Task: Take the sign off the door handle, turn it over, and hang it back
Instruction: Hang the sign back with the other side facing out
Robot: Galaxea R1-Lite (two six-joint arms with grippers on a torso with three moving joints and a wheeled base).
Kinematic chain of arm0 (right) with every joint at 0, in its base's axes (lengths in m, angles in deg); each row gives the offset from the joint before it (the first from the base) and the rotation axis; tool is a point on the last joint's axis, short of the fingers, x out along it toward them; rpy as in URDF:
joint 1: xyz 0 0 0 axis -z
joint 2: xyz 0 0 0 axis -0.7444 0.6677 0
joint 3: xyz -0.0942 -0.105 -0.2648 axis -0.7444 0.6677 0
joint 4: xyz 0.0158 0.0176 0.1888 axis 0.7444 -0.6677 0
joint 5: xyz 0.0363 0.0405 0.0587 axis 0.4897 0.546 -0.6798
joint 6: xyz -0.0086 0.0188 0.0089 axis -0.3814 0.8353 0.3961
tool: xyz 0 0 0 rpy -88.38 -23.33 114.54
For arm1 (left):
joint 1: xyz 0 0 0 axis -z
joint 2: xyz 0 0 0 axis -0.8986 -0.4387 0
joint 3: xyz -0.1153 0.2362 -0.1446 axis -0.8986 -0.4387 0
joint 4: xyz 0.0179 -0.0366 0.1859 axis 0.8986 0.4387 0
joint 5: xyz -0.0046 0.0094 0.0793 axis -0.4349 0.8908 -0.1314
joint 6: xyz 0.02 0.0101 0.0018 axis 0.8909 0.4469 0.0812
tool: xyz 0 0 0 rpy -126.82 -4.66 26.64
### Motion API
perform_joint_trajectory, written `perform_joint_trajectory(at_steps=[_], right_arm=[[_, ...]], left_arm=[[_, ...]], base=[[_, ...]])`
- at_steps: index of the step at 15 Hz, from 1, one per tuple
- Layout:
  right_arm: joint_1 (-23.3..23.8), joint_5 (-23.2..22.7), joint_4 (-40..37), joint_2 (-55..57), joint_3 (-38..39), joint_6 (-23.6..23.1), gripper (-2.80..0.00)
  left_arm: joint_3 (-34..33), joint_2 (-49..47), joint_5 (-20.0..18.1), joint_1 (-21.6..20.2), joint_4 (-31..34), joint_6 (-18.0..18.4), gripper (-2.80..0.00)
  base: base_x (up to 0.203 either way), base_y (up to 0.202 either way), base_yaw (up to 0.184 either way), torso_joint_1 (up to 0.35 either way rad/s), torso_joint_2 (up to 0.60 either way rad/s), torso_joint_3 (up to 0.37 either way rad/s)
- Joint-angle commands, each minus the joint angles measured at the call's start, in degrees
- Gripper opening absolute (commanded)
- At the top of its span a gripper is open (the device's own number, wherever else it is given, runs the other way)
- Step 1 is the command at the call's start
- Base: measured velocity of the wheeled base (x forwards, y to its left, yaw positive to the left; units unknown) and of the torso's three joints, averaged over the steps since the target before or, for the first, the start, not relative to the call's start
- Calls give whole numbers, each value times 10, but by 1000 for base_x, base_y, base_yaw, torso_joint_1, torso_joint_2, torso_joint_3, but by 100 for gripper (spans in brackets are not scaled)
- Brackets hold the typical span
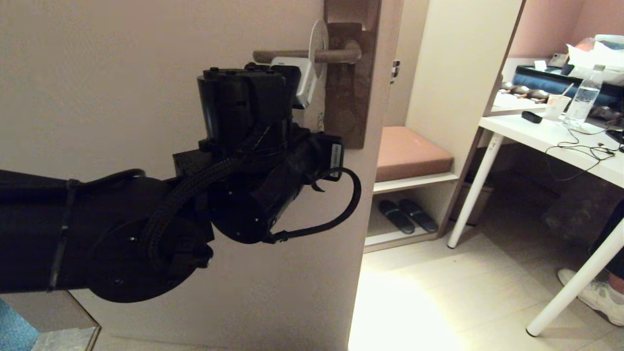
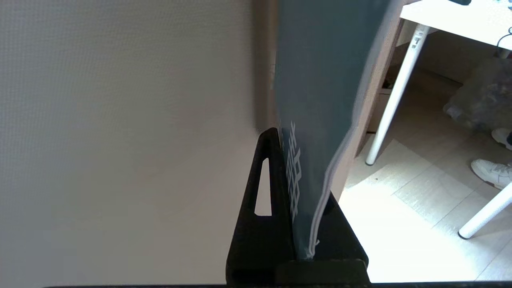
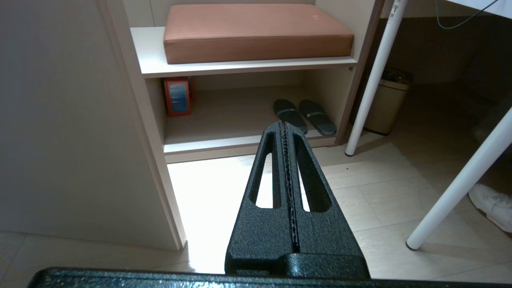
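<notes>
The sign (image 1: 319,46) hangs edge-on around the brown door handle (image 1: 292,55), which sticks out from its tall dark plate (image 1: 348,87). Its lower part is hidden behind my left arm (image 1: 243,146), raised just under the handle. In the left wrist view my left gripper (image 2: 304,168) is shut on the sign (image 2: 320,80); the blue side with white print faces this camera. One black finger (image 2: 268,192) lies between the sign and the door. My right gripper (image 3: 283,128) is shut and empty, well above the floor, out of the head view.
The door's edge (image 1: 385,146) is right of the plate. Beyond it stand a shelf bench with a pink cushion (image 1: 409,153) and slippers (image 1: 407,215). A white desk (image 1: 551,136) with a bottle and cables stands at right, a person's shoe (image 1: 597,297) beside its leg.
</notes>
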Motion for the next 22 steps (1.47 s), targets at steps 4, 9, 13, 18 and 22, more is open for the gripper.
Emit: perform_joint_trajectory(at_steps=[4,9,13,18,22], right_arm=[[0,0,0,0,0,0,-280],[0,0,0,0,0,0,-280],[0,0,0,0,0,0,-280],[0,0,0,0,0,0,-280],[0,1,0,0,0,0,-280]], left_arm=[[12,-16,10,20,-2,-1,-280],[19,-18,10,25,-2,0,-280],[19,-21,8,29,-2,0,-280],[18,-23,6,29,-2,-1,-280],[17,-27,6,34,-2,-2,-280]], base=[[0,0,0,0,0,0],[0,0,0,0,0,0],[0,0,0,0,0,0],[0,0,0,0,0,0],[0,0,0,0,0,0]])
